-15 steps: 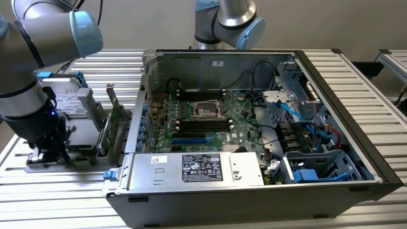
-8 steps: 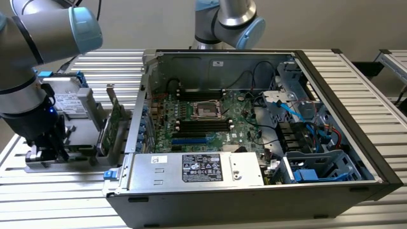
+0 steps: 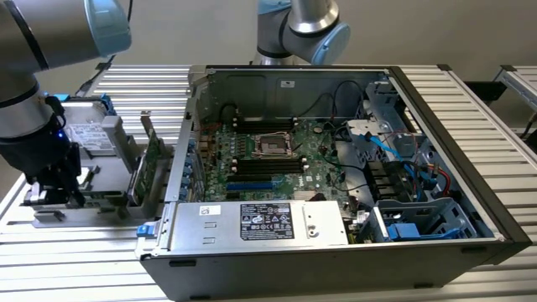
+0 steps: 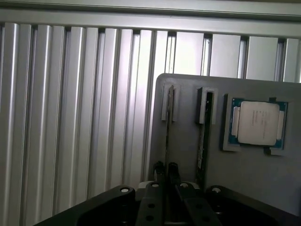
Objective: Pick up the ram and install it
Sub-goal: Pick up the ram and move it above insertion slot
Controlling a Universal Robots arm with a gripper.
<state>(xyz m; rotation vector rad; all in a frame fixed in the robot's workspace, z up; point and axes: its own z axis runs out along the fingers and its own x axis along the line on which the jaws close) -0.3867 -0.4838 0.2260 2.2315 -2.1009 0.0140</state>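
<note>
End effector [image 4: 167, 173] clenched on the ram [image 4: 167, 127]; arm [image 3: 21, 94] reaches straight down over gray holder [image 4: 244, 179].

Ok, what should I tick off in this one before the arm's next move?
1. Pincer shut on the ram: ok.
2. Ram lifted out of its holder slot: ok.
3. Second stick clear of the pincer: ok.
4. Processor lying flat in its pocket: ok.
5. Case open, motherboard exposed: ok.
6. Free slot on the motherboard: ok.
</note>
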